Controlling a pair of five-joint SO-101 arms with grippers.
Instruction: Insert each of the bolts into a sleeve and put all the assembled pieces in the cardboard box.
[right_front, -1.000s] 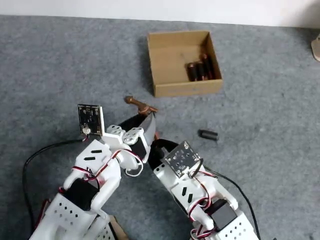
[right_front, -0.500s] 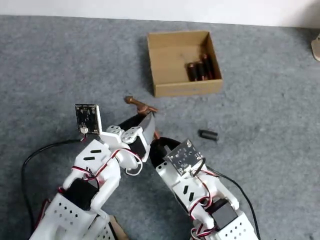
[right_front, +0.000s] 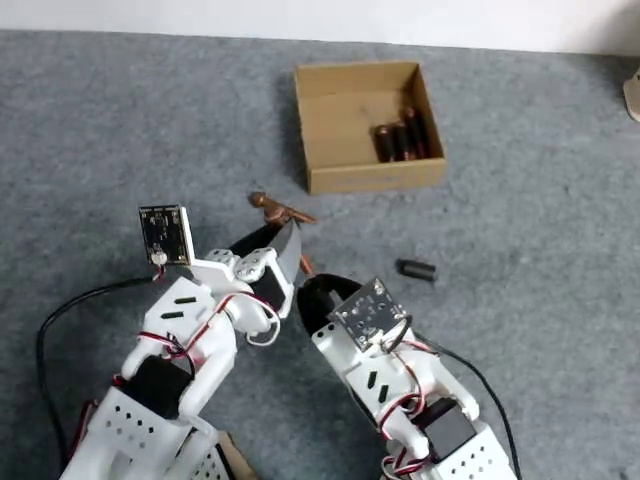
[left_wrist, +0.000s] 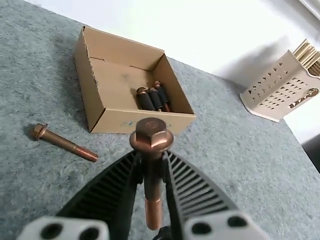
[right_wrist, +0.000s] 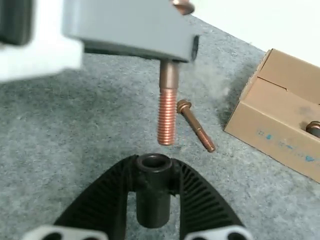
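My left gripper (left_wrist: 151, 161) is shut on a copper bolt (left_wrist: 151, 141), held upright with its hex head up. Its threaded tip (right_wrist: 166, 121) hangs just above, and apart from, the open end of a black sleeve (right_wrist: 152, 192), on which my right gripper (right_wrist: 152, 172) is shut. In the high view the two grippers meet mid-table, left (right_front: 288, 246) over right (right_front: 312, 291). A second bolt (right_front: 280, 208) lies loose on the carpet, and a second sleeve (right_front: 417, 269) lies to the right. The cardboard box (right_front: 375, 177) holds several assembled pieces (right_front: 405, 138).
Grey carpet covers the table. A beige perforated holder (left_wrist: 282, 87) stands beyond the box to the right. The loose bolt (right_wrist: 196, 125) lies between the grippers and the box wall (right_wrist: 270, 135). Cables trail from both arm bases at the near edge.
The left arm has swung slightly left and back, bringing the held bolt more upright over the sleeve. The right arm has barely moved.
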